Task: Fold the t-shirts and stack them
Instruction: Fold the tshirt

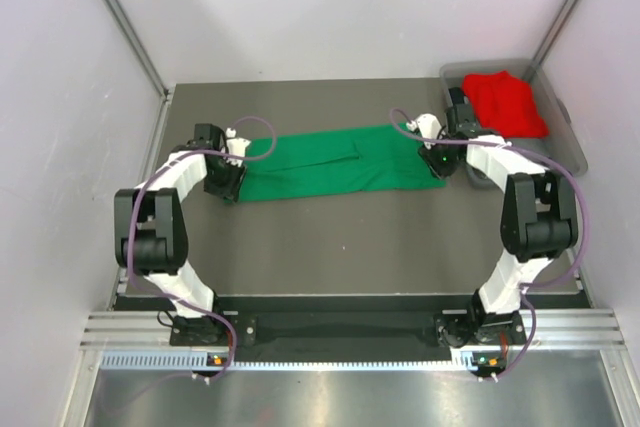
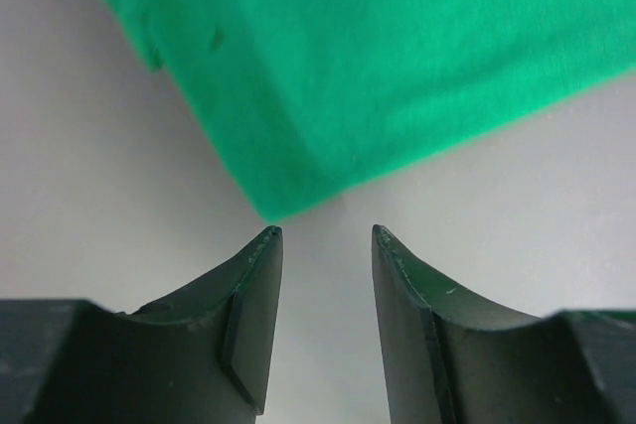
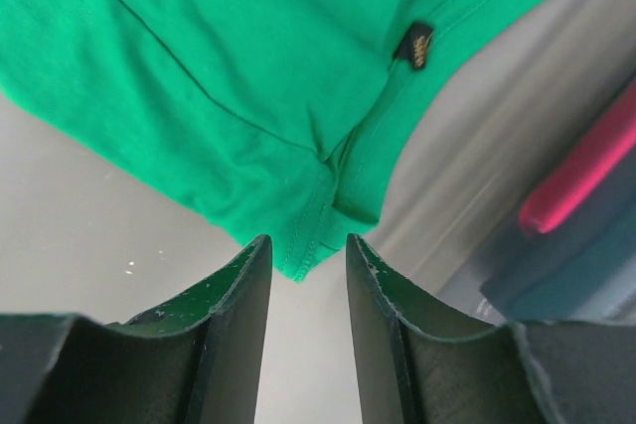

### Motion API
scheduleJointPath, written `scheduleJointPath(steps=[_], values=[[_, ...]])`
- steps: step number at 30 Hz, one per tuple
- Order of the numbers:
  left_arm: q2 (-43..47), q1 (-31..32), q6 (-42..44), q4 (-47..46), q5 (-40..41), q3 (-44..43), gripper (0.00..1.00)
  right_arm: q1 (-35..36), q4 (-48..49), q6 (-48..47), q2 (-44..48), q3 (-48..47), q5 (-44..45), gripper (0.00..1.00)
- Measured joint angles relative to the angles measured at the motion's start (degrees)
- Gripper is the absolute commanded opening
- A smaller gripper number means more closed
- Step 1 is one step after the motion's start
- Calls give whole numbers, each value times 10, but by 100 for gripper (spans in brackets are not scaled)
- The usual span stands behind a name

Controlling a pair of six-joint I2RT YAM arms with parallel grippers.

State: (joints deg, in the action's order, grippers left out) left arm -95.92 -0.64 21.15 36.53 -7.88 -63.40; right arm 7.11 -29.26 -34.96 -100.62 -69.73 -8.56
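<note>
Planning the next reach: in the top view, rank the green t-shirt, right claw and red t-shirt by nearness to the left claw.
1. Green t-shirt: left end at the left claw.
2. Right claw: at the shirt's right end.
3. Red t-shirt: in the bin, far right corner.

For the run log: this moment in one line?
green t-shirt on table; red t-shirt in bin; left pincer open; right pincer open

The green shirt (image 3: 229, 67), bearing a black label (image 3: 414, 45), lies on the bench (image 3: 79, 225). Its hem corner meets the parted tool (image 3: 306, 240) tips, and a blurred red shirt (image 3: 586, 171) lies to its right.
</note>
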Motion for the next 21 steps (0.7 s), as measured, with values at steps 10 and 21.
scheduleJointPath(steps=[10, 21], values=[[-68, 0, 0, -34, 4, -23, 45, -3, -18, -11, -47, 0, 20, 14], [-37, 1, 8, -78, 23, 22, 47, -5, -5, -4, -56, 4, 63, 20]])
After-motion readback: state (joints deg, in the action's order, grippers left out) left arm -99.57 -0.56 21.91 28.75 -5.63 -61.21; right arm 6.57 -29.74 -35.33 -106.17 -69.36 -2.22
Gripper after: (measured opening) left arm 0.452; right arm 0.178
